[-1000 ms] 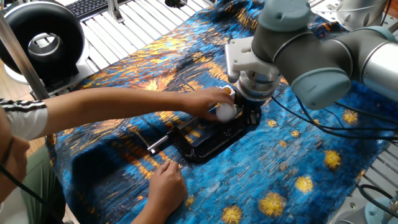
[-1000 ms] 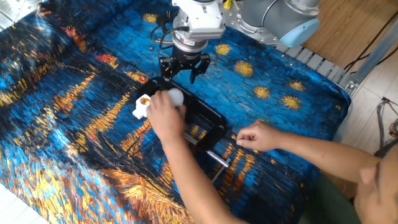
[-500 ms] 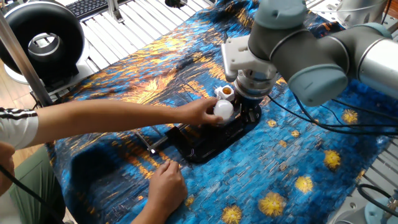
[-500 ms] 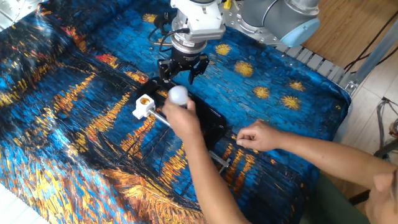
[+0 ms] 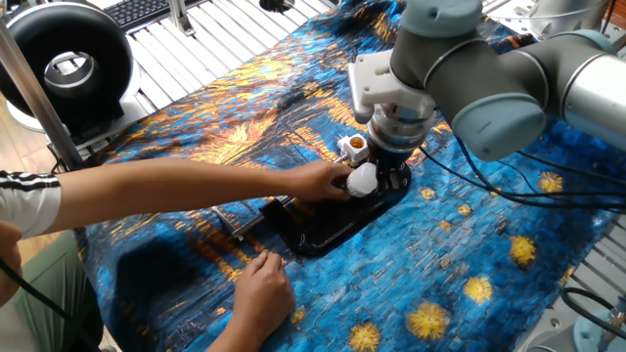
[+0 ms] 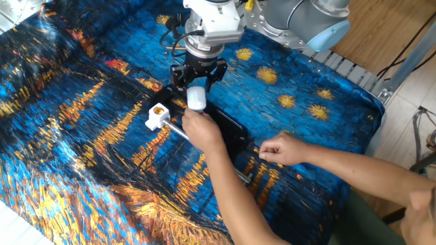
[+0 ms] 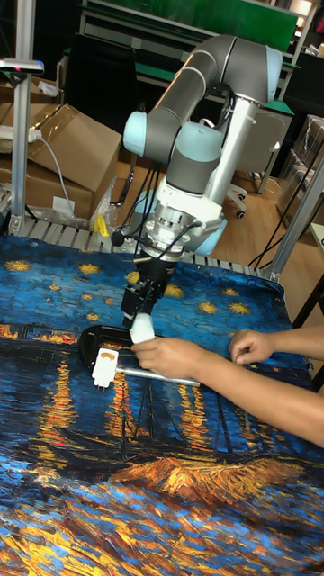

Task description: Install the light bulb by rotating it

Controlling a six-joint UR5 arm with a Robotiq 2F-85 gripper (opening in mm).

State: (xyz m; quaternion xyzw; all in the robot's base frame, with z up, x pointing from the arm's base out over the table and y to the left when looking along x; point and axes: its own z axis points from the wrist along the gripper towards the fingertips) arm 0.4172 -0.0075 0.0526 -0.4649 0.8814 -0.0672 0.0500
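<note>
One light, fragile light bulb (image 6: 195, 98), held up by a person's hand (image 6: 201, 128), sits between the open pincer (image 6: 197, 82) fingers; grip its smooth globe gently.

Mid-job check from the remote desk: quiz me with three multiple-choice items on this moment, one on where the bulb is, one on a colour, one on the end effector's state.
1. Where is the light bulb?
A. Screwed into the socket block
B. Held by a person's hand just below the end effector
C. Lying on the cloth at the table edge

2. What colour is the C-clamp?
A. Black
B. Red
C. Yellow

3. What state is the end effector in?
A. Shut on the bulb
B. Shut on the clamp
C. Open, fingers spread above the bulb

Answers: 1 B, the person's hand holds the bulb up under the fingers while the socket block sits apart with its opening bare. 2 A, the clamp is dark against the blue cloth. 3 C, both fingers stand apart with nothing gripped.
</note>
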